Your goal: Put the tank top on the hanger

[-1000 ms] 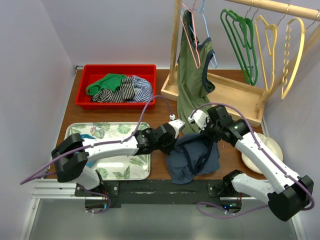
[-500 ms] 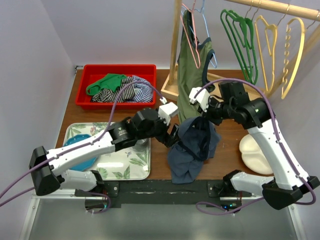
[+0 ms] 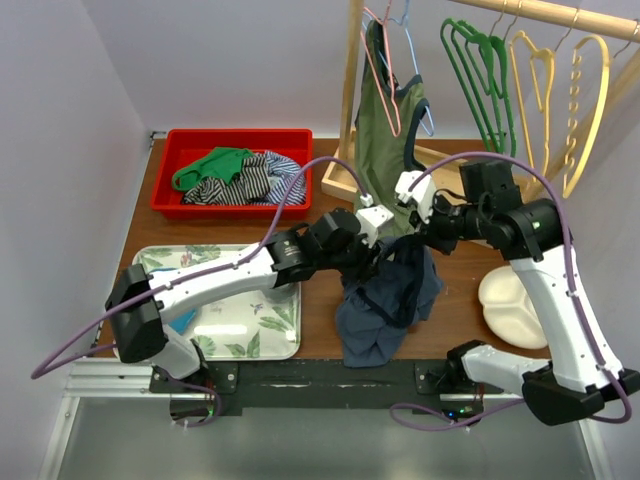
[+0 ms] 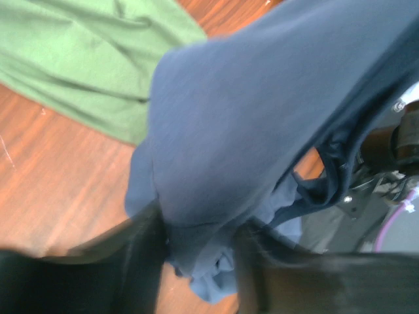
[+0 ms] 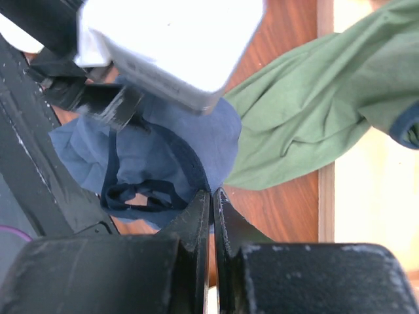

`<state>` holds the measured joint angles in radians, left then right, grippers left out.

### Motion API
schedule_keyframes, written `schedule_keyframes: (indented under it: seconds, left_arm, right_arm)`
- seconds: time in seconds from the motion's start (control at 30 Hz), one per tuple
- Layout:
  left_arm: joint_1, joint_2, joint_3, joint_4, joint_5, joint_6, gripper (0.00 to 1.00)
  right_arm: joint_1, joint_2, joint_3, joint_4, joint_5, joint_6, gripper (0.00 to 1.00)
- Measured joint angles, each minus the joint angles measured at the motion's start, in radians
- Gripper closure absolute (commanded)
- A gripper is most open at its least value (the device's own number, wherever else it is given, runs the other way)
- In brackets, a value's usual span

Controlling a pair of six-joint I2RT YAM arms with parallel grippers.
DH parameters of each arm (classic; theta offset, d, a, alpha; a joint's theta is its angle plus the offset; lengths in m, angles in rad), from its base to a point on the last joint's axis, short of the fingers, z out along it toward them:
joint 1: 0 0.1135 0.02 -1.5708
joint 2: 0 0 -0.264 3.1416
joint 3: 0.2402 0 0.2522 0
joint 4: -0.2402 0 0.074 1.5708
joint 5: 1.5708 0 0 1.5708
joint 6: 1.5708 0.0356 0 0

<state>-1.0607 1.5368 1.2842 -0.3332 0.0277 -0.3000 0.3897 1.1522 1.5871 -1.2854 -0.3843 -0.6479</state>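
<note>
The navy-blue tank top [image 3: 385, 300] hangs by its top edge from my right gripper [image 3: 425, 238], its lower part bunched on the table. In the right wrist view the right gripper [image 5: 211, 193] is shut on the tank top [image 5: 150, 154] at its hem. My left gripper [image 3: 378, 252] is pressed against the cloth just left of it. The left wrist view shows the left gripper [image 4: 196, 258] with its blurred fingers apart and a fold of the tank top [image 4: 249, 118] between them. The mustard-yellow hanger [image 3: 533, 95] hangs on the rail at the back right.
An olive-green top [image 3: 383, 160] on a pink hanger hangs right behind the grippers. Green hangers [image 3: 482, 85] and a yellow hanger with holes [image 3: 592, 110] share the rail. The wooden rack base [image 3: 470, 190], a red bin [image 3: 168, 160], a leaf-print tray [image 3: 255, 340] and a white dish [image 3: 520, 300] surround the spot.
My right gripper has lifted the tank top higher and toward the rack. The left gripper let go, opened wide, swung up to the raised cloth and is narrowing around a fold.
</note>
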Motion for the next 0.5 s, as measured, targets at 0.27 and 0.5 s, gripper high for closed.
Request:
schedule_keyframes:
  seconds: [0.27,0.5]
  left_arm:
    - [0.006,-0.027,0.147,-0.142,-0.026,0.050,1.00]
    - [0.040,-0.196,0.367,-0.158,0.151,0.048,1.00]
  right_arm:
    - [-0.053,-0.099,-0.068,0.070,0.115,0.062,0.89]
    - [-0.098,-0.179,-0.219,0.172,0.248,0.135,0.60]
